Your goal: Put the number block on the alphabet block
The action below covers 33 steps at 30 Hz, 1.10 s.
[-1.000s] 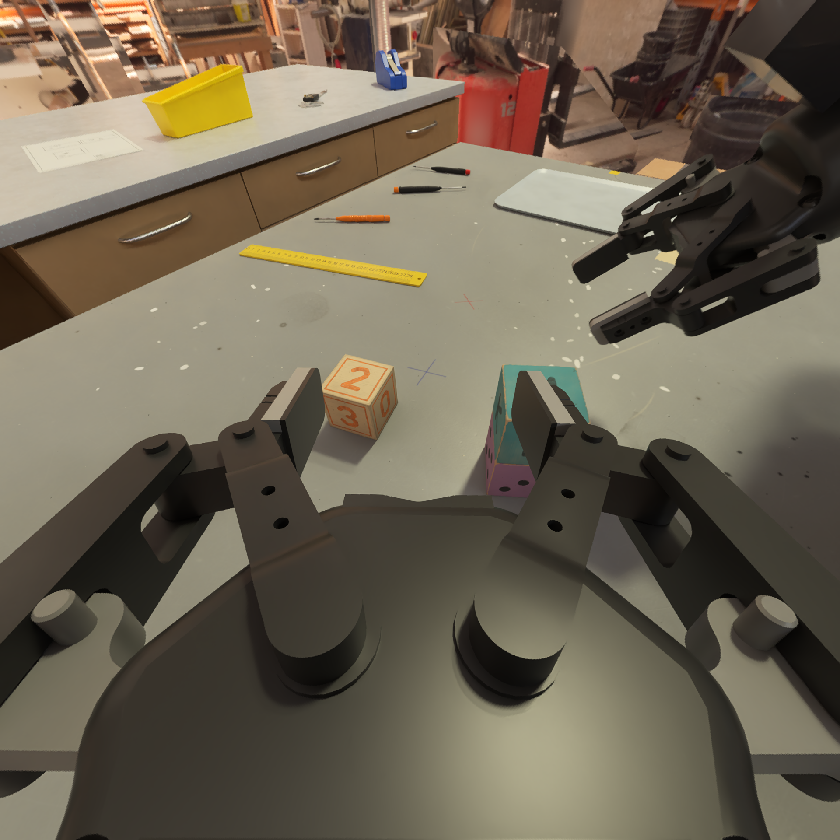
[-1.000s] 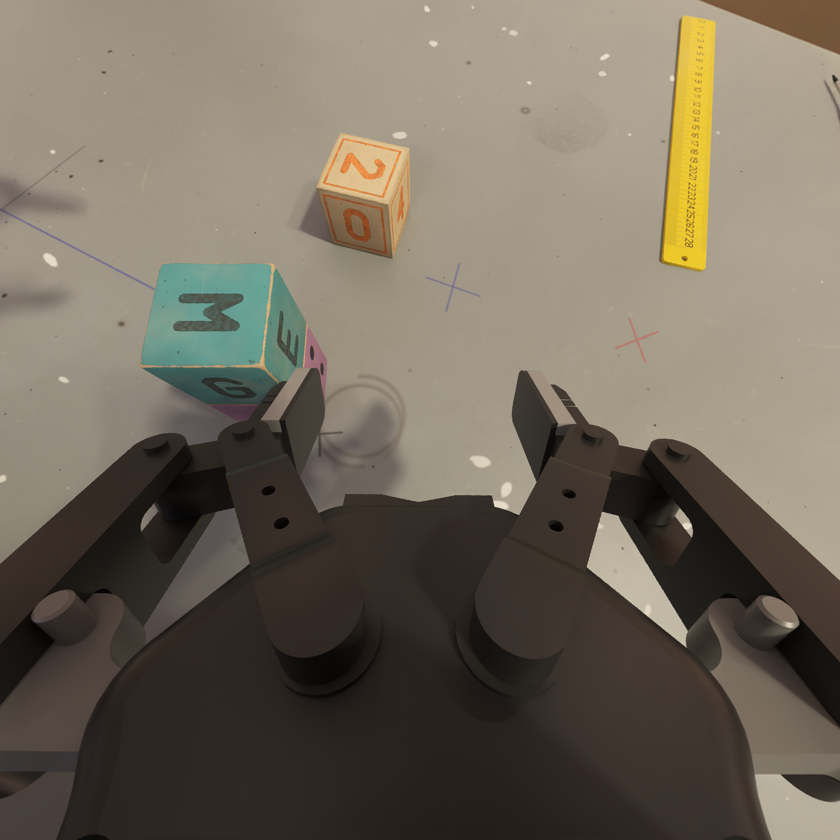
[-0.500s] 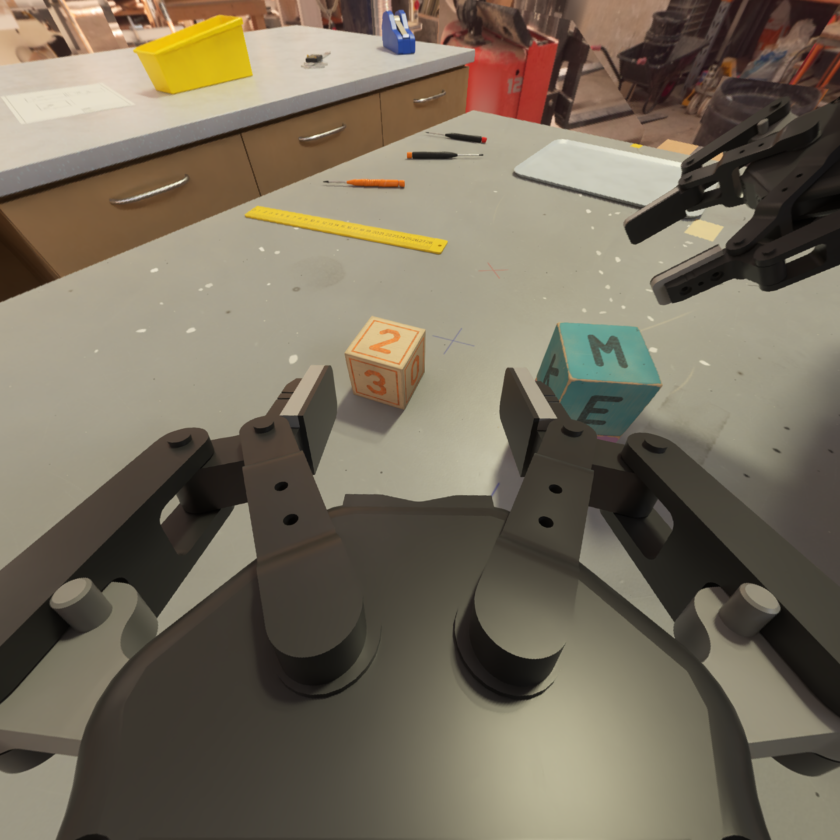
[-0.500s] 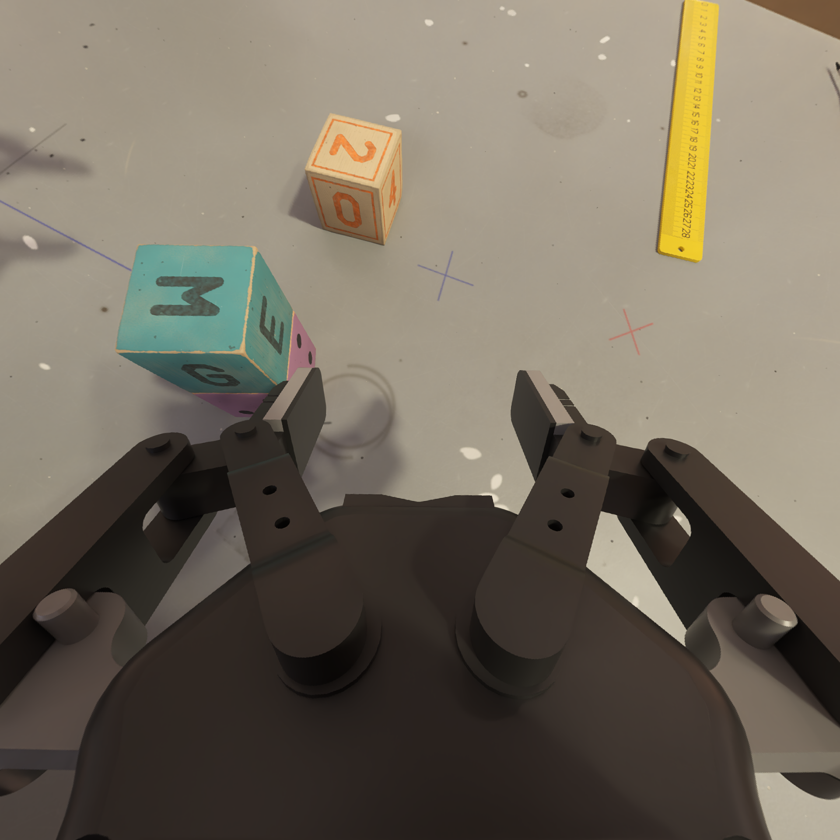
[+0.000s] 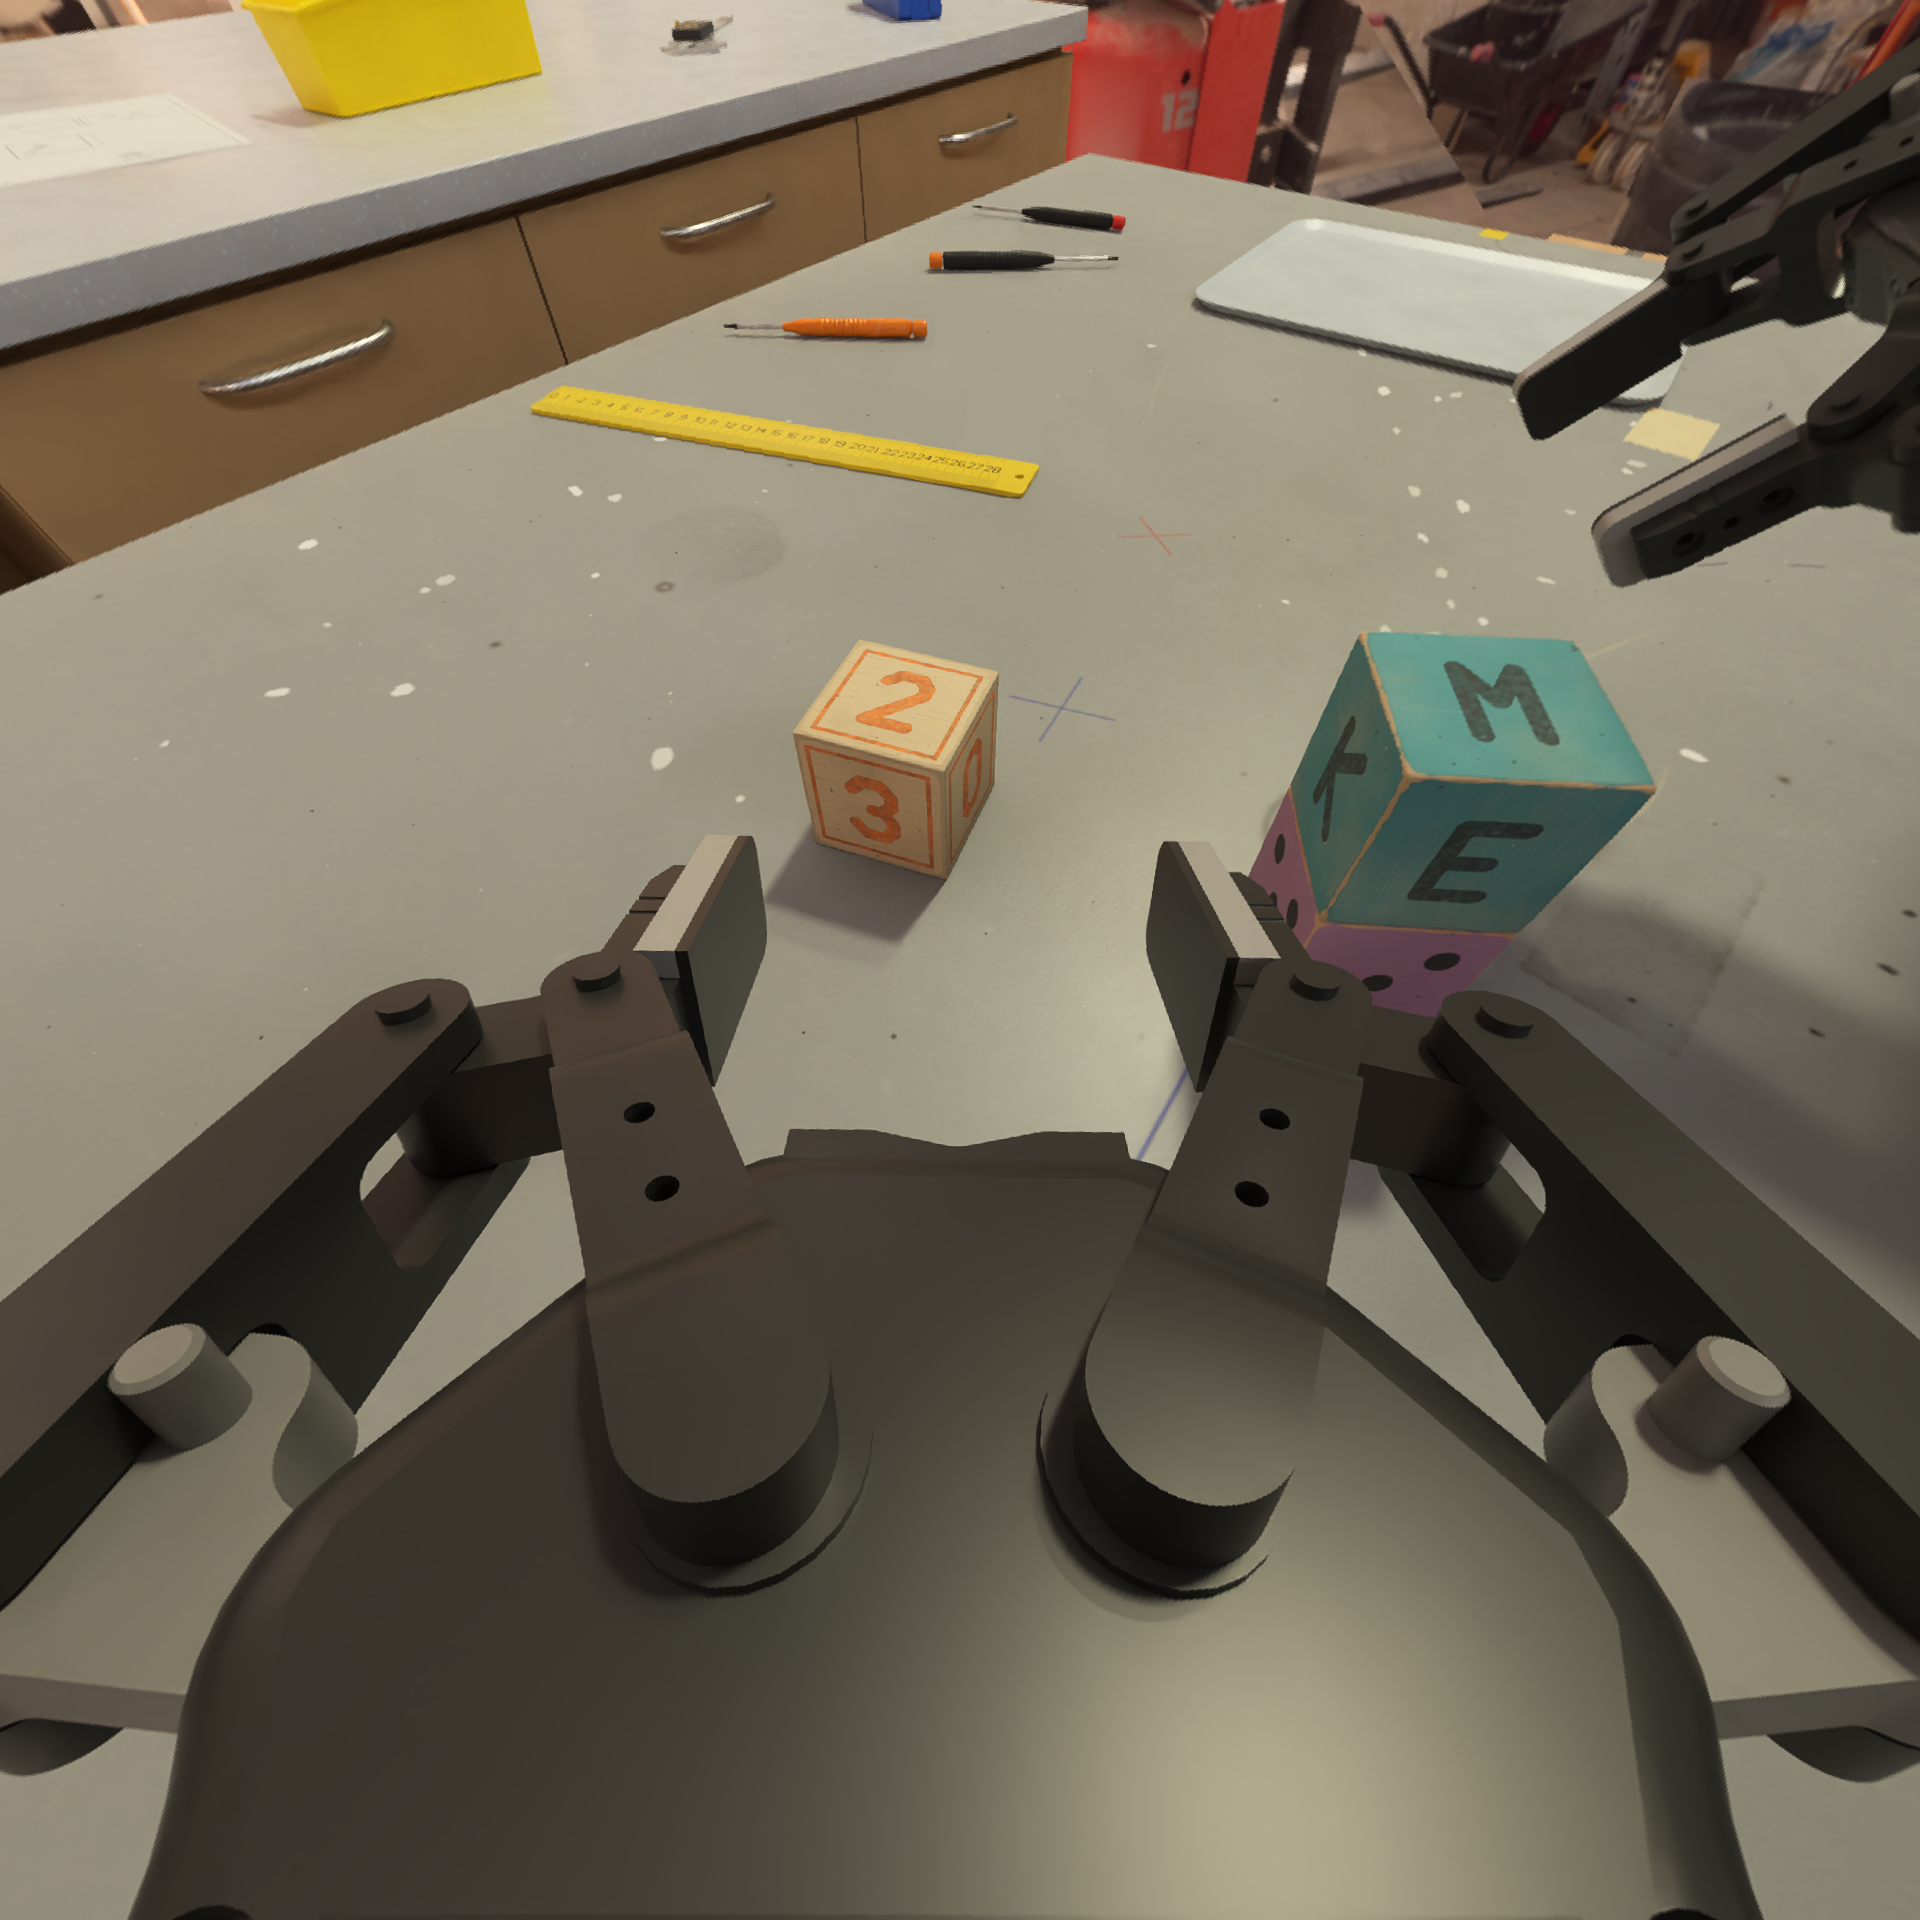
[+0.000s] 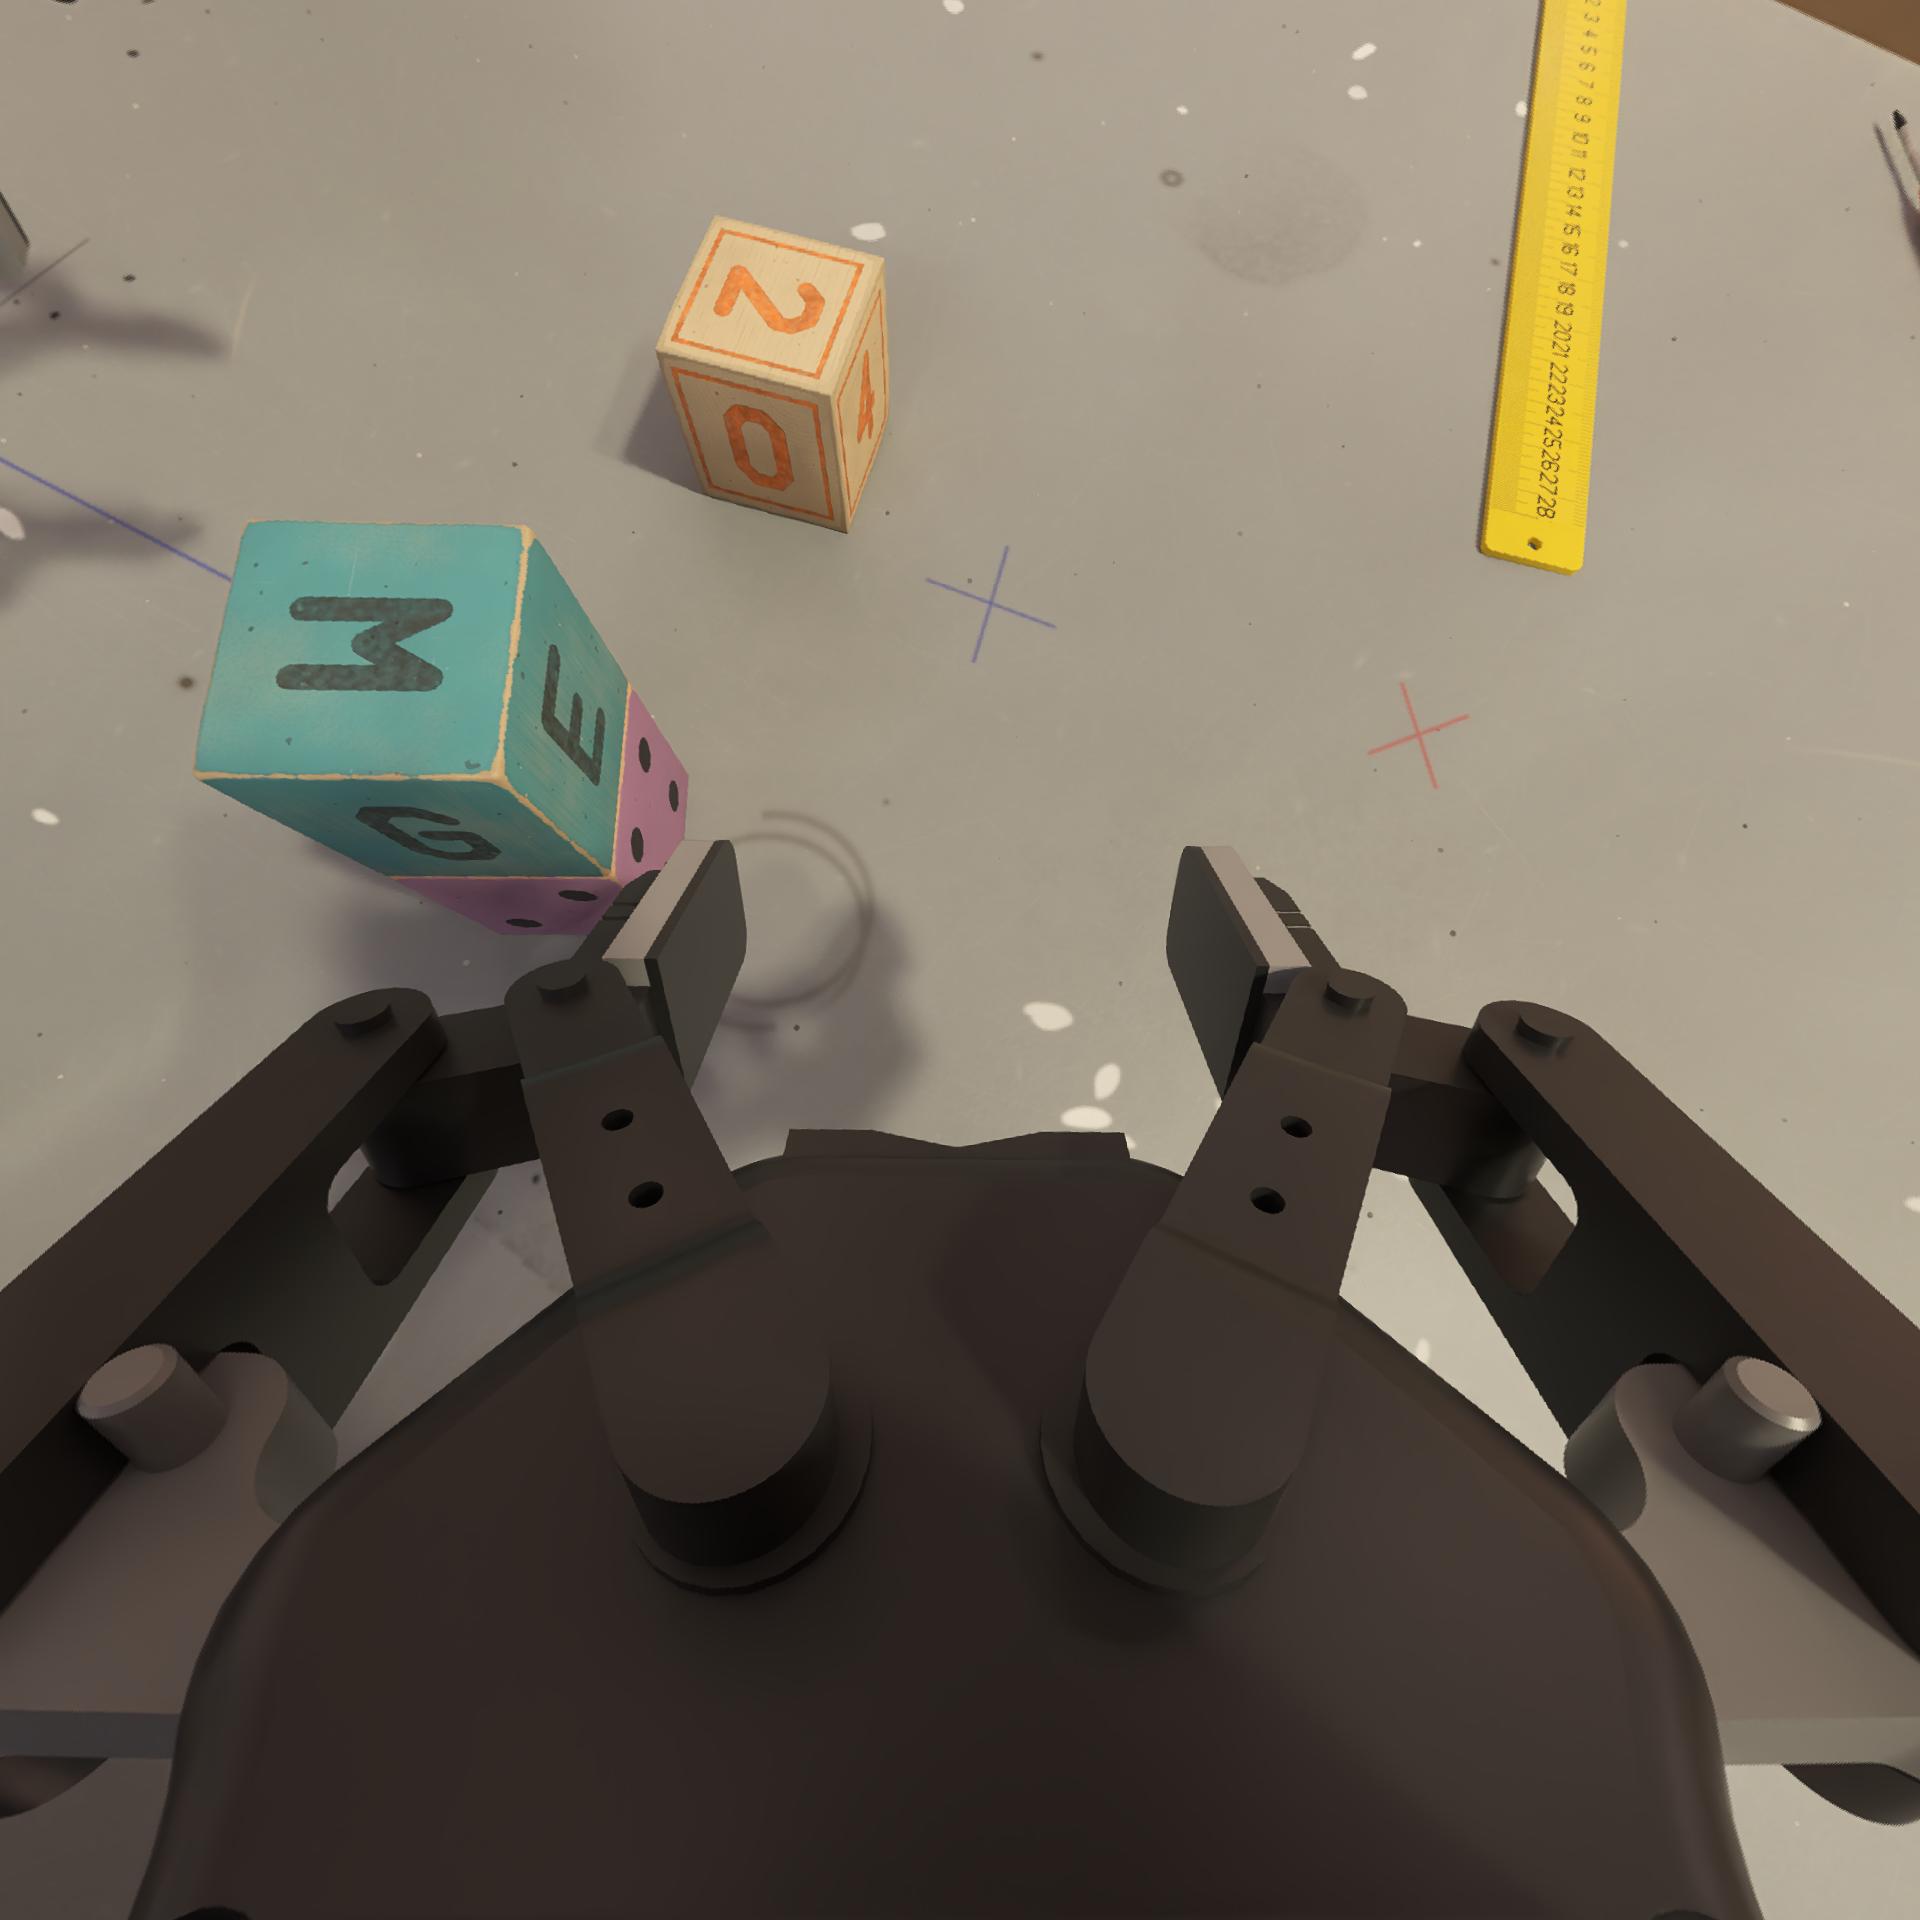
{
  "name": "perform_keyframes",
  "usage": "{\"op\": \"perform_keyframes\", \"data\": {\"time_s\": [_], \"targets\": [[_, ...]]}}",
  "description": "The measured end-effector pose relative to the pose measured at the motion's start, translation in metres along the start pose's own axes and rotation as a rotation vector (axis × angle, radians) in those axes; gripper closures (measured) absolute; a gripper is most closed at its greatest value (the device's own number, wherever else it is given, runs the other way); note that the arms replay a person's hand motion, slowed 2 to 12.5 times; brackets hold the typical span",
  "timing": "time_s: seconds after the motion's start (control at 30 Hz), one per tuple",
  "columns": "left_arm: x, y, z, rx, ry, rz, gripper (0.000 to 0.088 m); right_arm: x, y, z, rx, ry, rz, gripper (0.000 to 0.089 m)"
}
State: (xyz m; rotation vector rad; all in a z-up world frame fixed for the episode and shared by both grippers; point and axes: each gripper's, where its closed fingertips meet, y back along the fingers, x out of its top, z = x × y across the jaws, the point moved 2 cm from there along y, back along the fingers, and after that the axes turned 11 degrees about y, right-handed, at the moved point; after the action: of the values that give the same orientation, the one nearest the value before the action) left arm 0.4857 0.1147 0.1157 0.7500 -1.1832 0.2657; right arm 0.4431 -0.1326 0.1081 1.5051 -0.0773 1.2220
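Small pale wooden number block with orange digits [image 5: 896, 756] sits alone on the grey surface [image 5: 416, 790], just ahead of left tool [image 5: 951, 925], slightly left of centre. Teal lettered alphabet block [image 5: 1455, 779] stands right, atop a purple dotted cube [image 5: 1397, 961]. Left tool nearer; both tools gape empty, right tool [image 6: 961, 930] included.

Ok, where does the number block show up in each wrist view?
Left wrist view: number block sits centre, just beyond the open left gripper.
Right wrist view: upper middle, well ahead of the right gripper.
Shared landmark: the yellow ruler beyond it.
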Motion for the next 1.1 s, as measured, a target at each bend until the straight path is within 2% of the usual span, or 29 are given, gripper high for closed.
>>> {"op": "perform_keyframes", "data": {"time_s": [0.27, 0.67, 1.1], "targets": [[-0.009, -0.015, 0.002, -0.008, -0.092, 0.004, 0.0190, -0.002, 0.000, 0.002, 0.004, -0.005, 0.002, 0.0175], [-0.020, -0.044, -0.007, 0.039, -0.242, -0.011, 0.0163, -0.004, 0.001, 0.007, 0.005, -0.010, 0.004, 0.0175], [-0.028, -0.077, -0.007, 0.003, -0.246, -0.050, 0.0191, -0.007, 0.003, 0.011, 0.009, -0.019, 0.010, 0.0175]]}}
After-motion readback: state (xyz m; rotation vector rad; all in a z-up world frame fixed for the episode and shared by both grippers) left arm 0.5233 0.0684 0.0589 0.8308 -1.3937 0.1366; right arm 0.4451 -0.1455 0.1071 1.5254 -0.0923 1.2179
